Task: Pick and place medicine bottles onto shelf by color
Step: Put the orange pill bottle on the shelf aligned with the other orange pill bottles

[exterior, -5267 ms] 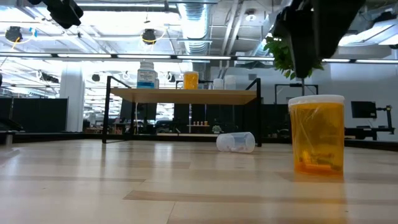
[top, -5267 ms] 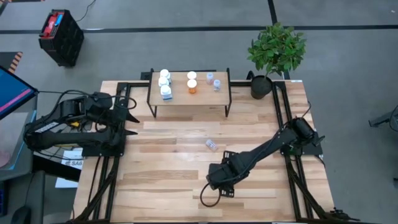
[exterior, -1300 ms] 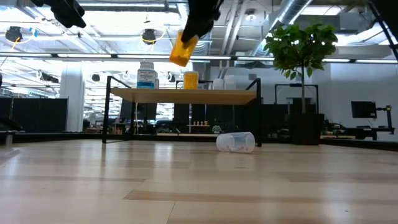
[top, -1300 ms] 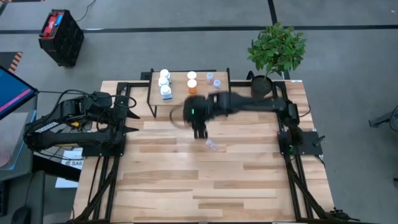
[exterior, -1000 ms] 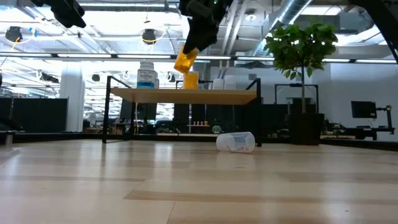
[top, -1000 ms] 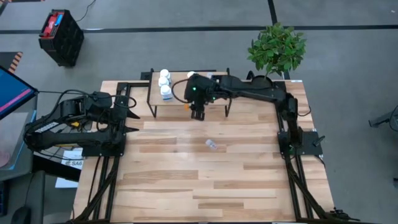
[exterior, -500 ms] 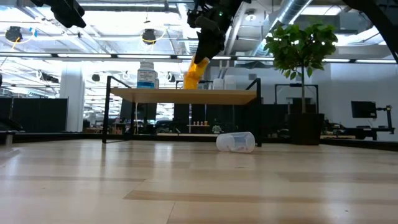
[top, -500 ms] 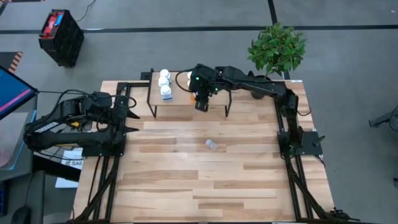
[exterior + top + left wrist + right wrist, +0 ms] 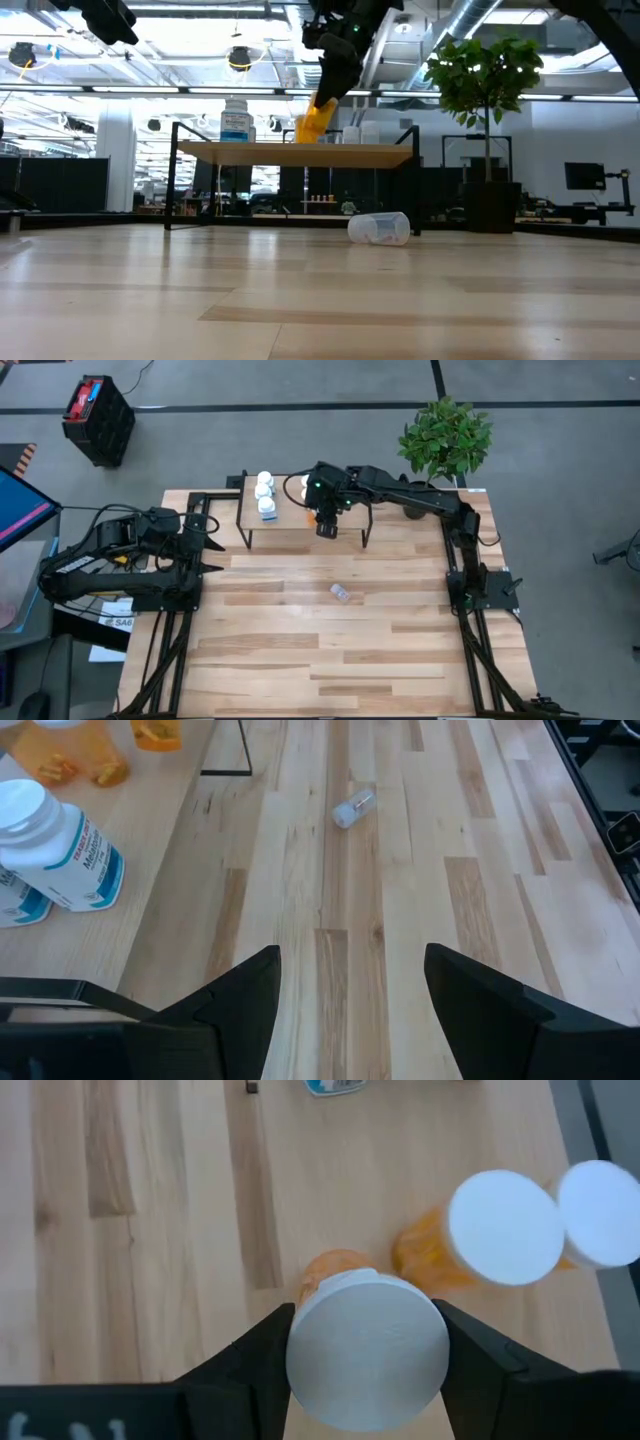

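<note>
Carried up from the tabletop since earlier, an orange bottle [image 9: 365, 1345] hangs tilted over the shelf [image 9: 290, 518], clamped in the right gripper [image 9: 367, 1348] beside two standing orange bottles [image 9: 480, 1240]. One clear bottle [image 9: 340, 593] lies on the table; the left gripper [image 9: 350, 1010] waits open at the left edge.

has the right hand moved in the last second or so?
Yes. In the high view the right hand, shut on an orange bottle, went from above the open tabletop near the fallen clear bottle in over the shelf.
</note>
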Tool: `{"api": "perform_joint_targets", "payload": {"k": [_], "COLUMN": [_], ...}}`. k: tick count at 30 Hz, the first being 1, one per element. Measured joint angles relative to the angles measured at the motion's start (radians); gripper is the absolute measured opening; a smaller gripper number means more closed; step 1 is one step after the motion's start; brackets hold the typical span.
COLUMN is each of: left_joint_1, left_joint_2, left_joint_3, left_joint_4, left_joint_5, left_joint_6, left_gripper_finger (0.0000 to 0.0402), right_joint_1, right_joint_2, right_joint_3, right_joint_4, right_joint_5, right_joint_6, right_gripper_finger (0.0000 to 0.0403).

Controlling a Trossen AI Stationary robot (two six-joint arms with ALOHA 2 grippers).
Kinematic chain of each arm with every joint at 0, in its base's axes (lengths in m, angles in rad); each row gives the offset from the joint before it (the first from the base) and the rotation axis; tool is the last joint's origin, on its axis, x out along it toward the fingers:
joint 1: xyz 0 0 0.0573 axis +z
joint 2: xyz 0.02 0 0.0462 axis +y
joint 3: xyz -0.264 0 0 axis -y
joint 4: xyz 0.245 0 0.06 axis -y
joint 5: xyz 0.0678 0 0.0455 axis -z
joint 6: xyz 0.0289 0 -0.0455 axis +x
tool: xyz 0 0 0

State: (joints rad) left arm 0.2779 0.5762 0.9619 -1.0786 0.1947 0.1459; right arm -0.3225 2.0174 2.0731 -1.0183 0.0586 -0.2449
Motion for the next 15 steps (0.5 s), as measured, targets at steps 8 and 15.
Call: {"api": "perform_joint_targets", "payload": {"k": [8, 15], "left_joint_1": [0.0, 0.0], "left_joint_2": [0.0, 0.0], "left_joint_3": [0.0, 0.0], "left_joint_4": [0.0, 0.0], "left_joint_5": [0.0, 0.0], "left_joint_6": [0.0, 0.0], "left_gripper_finger": [0.0233, 0.0233], "right_joint_1": [-0.022, -0.025], "right_joint_2": [0.001, 0.001], "right_joint_3": [-0.001, -0.001], "right_joint_4": [-0.032, -0.051], "right_joint_5": [-0.002, -0.004], "right_joint_6": [-0.016, -0.033], "right_gripper_finger": [0.0207, 0.0207]}}
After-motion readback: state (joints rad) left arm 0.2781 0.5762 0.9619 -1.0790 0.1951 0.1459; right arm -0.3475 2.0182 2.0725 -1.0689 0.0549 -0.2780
